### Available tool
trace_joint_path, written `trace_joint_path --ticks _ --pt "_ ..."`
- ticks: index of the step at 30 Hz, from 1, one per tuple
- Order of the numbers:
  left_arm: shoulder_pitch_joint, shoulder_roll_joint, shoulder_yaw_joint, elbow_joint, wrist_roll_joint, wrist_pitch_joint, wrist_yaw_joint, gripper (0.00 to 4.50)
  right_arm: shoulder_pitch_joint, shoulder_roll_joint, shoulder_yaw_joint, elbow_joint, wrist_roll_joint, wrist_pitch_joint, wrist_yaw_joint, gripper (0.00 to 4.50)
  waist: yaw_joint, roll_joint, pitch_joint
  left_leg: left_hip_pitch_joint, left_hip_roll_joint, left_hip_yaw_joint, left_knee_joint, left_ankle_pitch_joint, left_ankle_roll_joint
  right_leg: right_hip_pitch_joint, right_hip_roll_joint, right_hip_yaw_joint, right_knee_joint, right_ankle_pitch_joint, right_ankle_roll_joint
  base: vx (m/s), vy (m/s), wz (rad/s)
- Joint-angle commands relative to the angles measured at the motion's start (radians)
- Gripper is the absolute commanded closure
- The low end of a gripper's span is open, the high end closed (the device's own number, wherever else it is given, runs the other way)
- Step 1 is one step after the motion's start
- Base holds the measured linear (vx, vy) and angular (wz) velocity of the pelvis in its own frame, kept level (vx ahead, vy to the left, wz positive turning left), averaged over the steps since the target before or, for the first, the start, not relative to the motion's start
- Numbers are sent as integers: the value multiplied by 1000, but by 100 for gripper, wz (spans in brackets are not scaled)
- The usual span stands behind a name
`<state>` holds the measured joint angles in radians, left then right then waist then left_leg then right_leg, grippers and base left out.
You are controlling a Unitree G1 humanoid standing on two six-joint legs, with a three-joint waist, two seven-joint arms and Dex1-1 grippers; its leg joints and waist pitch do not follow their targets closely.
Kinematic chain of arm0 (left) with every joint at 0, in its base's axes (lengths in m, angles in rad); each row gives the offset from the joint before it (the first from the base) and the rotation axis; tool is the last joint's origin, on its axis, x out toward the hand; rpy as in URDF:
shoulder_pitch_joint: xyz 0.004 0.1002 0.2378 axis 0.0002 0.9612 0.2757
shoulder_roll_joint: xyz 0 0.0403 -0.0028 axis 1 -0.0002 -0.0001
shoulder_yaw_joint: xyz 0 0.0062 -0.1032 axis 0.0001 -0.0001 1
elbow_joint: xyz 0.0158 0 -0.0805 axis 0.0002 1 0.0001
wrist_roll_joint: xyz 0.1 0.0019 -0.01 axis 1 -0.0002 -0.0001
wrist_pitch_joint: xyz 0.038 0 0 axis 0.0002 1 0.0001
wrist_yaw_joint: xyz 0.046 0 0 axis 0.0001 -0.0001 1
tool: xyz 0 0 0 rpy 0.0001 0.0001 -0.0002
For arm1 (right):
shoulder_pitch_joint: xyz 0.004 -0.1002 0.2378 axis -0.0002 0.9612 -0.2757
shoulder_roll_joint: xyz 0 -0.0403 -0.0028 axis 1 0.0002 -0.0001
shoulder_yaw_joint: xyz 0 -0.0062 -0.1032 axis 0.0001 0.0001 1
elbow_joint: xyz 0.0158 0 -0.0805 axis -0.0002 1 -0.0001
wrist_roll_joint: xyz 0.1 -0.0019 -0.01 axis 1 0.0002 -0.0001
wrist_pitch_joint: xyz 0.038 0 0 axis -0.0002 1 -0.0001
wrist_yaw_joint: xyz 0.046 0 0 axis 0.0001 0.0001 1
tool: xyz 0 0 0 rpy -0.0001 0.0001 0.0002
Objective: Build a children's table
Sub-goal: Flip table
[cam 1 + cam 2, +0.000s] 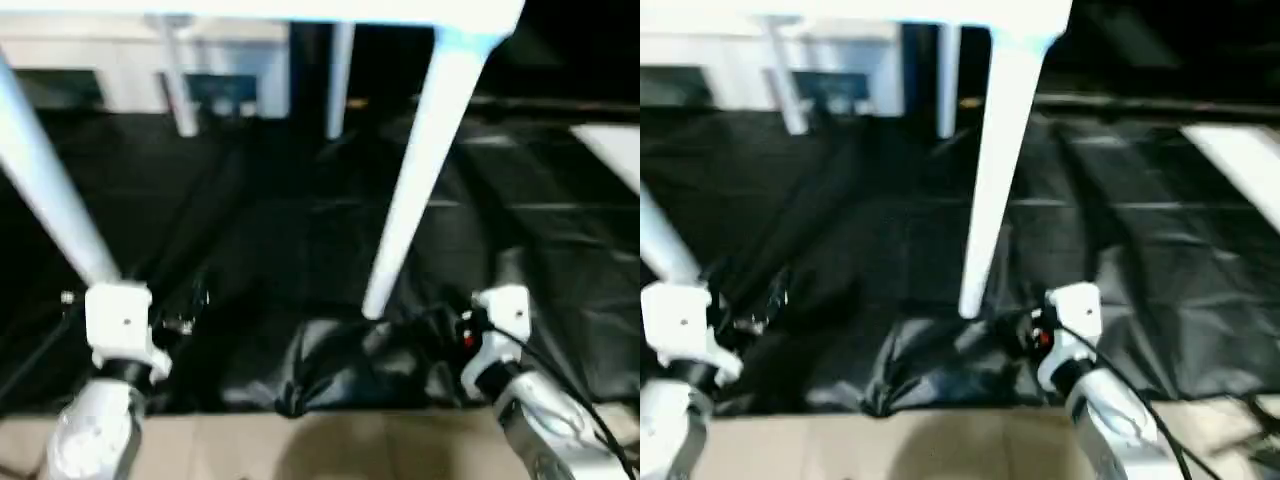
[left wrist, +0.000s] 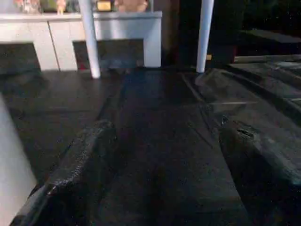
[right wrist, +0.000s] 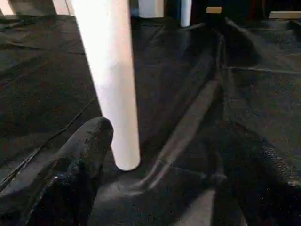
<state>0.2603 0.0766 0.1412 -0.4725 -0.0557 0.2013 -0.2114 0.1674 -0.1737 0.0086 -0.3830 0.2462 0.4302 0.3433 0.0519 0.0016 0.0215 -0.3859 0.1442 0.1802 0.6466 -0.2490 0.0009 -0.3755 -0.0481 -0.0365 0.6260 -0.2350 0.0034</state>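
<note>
Children's table upright on all four legs, standing on black sheeting spread over the floor; white top across the far upper edge of the head views, looking fully assembled. Near-right leg sloping down to a foot planted in the rumpled sheeting near centre; near-left leg slanting down toward the left wrist; two far legs upright beyond, in front of a white cabinet. Left end effector open, black fingers spread wide with nothing but sheeting between them, near-left leg just beside it at the frame edge, apparently not touched. Right end effector likewise open, its fingers apart, foot of the near-right leg standing just beside one finger, not clamped. Both arms low and near, one next to each near leg, probably so placed because those two legs are the closest to hand; with jaws wide and the table bearing its own weight, judged a moment at or near the end of the job. White panel lying on the sheeting far right, well apart.
</note>
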Motion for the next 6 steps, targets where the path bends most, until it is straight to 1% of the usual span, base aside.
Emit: trace_joint_path --ticks 1,2,3,4,5,6 --pt "-4 -9 -9 -6 5 16 25 52 -9 -28 -12 -6 22 23 28 69 10 -3 -42 11 68 -44 -72 75 74 22 -103 57 -68 157 -130 -57 -70 -4" --pt "-6 -8 -13 -1 16 9 33 52 -14 -34 -10 -6 28 29 39 69 29 -21 -29 -3 50 -38 -75 -38 52 39 -152 71 -104 33 -109 -69 -92 -3" --pt "-6 -9 -15 3 20 6 37 52 -17 -41 -4 -7 35 30 56 69 34 -25 -24 3 58 -44 -80 -87 47 36 -156 74 -112 -78 -87 -69 -92 -3" --pt "-6 -10 -16 4 20 5 38 52 -17 -43 -3 -7 36 30 60 69 37 -23 -20 11 65 -48 -88 -118 38 34 -150 71 -117 -187 -80 -74 -88 3" --pt "-7 -9 -21 9 24 0 45 52 -21 -52 5 -5 41 23 77 69 38 -12 -12 21 80 -51 -113 -191 12 20 -120 57 -129 -413 -73 -56 -59 2" --pt "-7 -7 -26 10 34 2 51 52 -23 -56 8 -2 44 18 84 69 37 -12 -9 23 85 -53 -118 -215 1 18 -115 54 -130 -442 -72 -56 -59 2"
